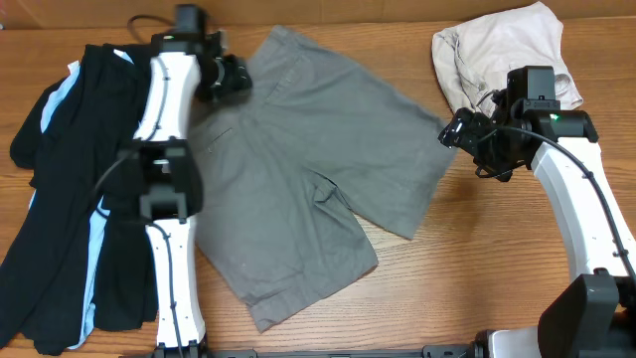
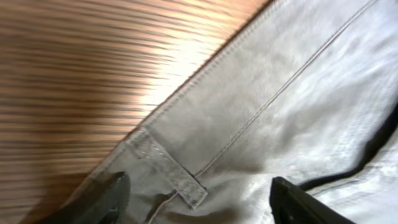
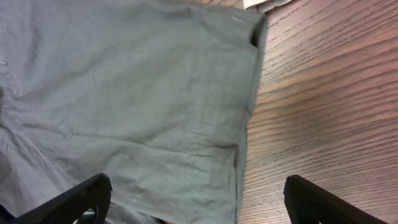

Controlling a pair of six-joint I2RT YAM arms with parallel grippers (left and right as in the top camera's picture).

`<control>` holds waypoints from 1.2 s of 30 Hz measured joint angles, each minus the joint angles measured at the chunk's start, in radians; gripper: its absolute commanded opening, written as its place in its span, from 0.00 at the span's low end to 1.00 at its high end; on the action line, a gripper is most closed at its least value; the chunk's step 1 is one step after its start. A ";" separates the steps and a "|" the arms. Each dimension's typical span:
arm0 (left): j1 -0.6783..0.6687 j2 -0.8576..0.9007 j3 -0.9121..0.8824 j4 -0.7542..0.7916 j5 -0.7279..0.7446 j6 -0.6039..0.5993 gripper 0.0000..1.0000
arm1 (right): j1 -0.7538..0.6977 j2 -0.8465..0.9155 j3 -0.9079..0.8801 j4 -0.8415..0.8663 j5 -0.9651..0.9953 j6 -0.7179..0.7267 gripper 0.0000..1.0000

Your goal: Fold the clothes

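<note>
While left hand point(image 2: 198, 183) gapes over the shorts point(image 1: 298, 169), right hand point(image 3: 198, 182) gapes too — hovering.

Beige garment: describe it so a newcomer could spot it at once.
On the wooden table, look to the far right corner in the overhead view. The beige garment lies crumpled there, beyond the right edge of the shorts. It is the only pale, bunched piece: the shorts are grey and spread flat, the black garment lies far left.

Grey shorts point(image 3: 124, 93) fill left, centre; hem edge right of centre; worktop point(image 3: 323, 112) at right; fingers point(image 3: 81, 199) apart, bottom corners.
</note>
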 measured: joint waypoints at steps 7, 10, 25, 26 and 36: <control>0.082 0.042 0.066 -0.045 0.280 -0.004 0.97 | 0.000 0.002 -0.003 0.029 0.000 0.002 0.93; 0.079 0.080 0.168 -0.136 0.287 0.037 1.00 | 0.000 0.002 -0.003 0.039 0.000 0.002 0.95; 0.005 -0.016 0.616 -0.466 0.140 0.108 1.00 | 0.000 -0.248 0.034 -0.098 -0.010 0.005 0.96; 0.005 -0.054 0.618 -0.474 0.130 0.116 1.00 | 0.002 -0.290 0.040 -0.113 -0.010 0.005 0.96; -0.072 -0.385 0.642 -0.610 -0.077 0.228 1.00 | 0.158 -0.446 0.055 -0.269 -0.017 0.014 0.96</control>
